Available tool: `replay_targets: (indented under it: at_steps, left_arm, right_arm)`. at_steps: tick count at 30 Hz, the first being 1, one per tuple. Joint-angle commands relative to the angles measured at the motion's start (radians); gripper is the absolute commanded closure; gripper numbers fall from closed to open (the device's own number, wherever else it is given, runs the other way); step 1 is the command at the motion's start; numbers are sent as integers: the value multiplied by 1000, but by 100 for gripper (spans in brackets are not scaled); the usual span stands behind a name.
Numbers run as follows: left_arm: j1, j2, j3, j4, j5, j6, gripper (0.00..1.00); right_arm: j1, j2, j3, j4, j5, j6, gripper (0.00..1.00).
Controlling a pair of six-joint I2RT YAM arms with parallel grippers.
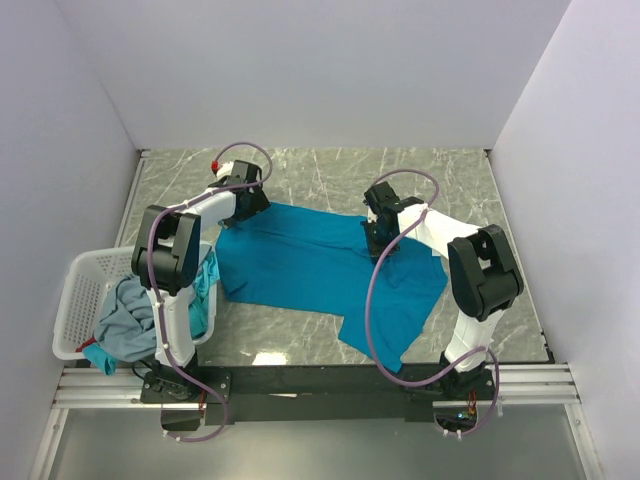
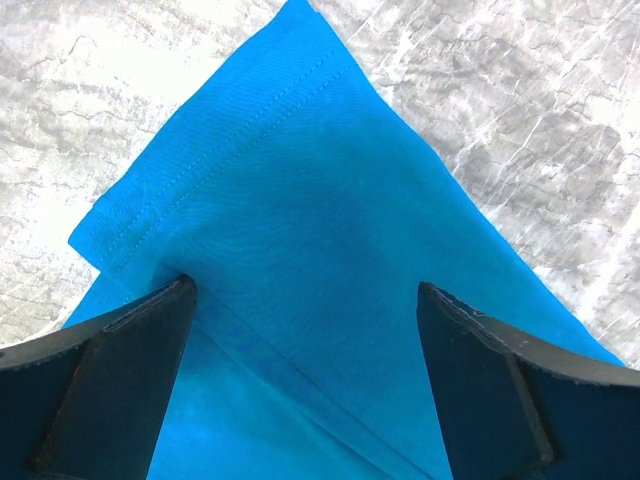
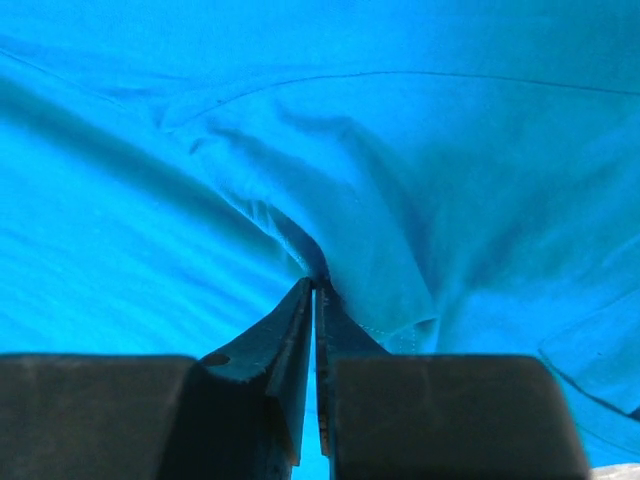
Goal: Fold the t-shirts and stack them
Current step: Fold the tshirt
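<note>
A bright teal-blue t-shirt (image 1: 320,265) lies spread on the marble table. My left gripper (image 1: 250,203) hovers open over its far left corner; in the left wrist view the hemmed corner (image 2: 300,200) lies between the two fingers (image 2: 120,370), untouched. My right gripper (image 1: 378,245) is shut, pinching a fold of the same shirt near its far right side; the right wrist view shows the cloth (image 3: 330,190) bunched at the closed fingertips (image 3: 300,310). More shirts, grey-blue (image 1: 125,320) and teal, sit in the basket.
A white lattice basket (image 1: 78,290) stands at the left edge beside the left arm's base. White walls enclose the table at the back and sides. A black rail runs along the near edge.
</note>
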Motion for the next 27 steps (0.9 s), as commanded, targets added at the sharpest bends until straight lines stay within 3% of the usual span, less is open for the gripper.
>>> replay_targets:
  at_steps: [1, 5, 20, 27]
  left_arm:
    - [8, -6, -33, -50, -1, 11, 1]
    - [8, -15, -39, -43, 2, 14, 1]
    - [9, -27, -36, -54, -25, 8, 1]
    - [11, -32, -39, -48, -25, 8, 1]
  right_arm:
    - [3, -46, 2, 32, -26, -19, 91]
    - [6, -50, -1, 38, -47, -13, 100]
    - [24, -70, -4, -8, -87, 96, 98]
    - [49, -40, 24, 23, -184, 146, 96]
